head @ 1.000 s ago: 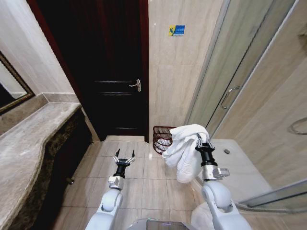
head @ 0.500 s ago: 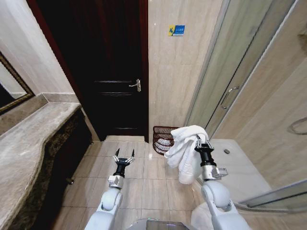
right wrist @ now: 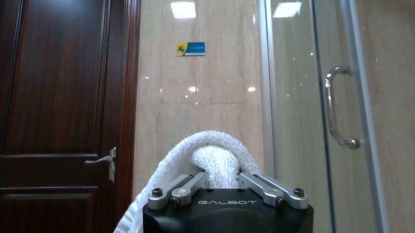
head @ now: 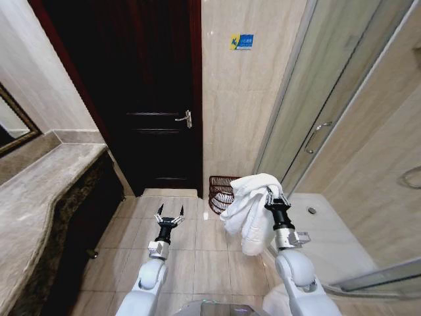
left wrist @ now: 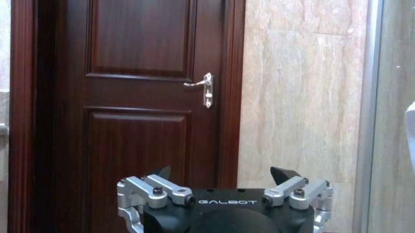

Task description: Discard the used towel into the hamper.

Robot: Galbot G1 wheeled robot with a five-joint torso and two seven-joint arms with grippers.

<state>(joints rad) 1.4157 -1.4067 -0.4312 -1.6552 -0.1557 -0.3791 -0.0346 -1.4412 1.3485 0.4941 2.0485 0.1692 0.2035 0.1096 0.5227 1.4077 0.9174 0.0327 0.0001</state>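
Observation:
A white towel hangs in folds from my right gripper, which is shut on it at waist height on the right. From the right wrist view the towel bulges up between the two fingers. The hamper, a dark reddish-brown wire basket, stands on the floor against the tiled wall, behind and partly hidden by the towel. My left gripper is held out at about waist height over the floor tiles, open and holding nothing; in its wrist view the left gripper faces the door.
A dark wooden door with a metal handle is straight ahead. A stone counter runs along the left. A glass shower door with a handle and a raised shower floor are on the right.
The whole head view has shifted slightly: the door and hamper sit a little nearer and lower. Both arms keep their poses, the towel still held.

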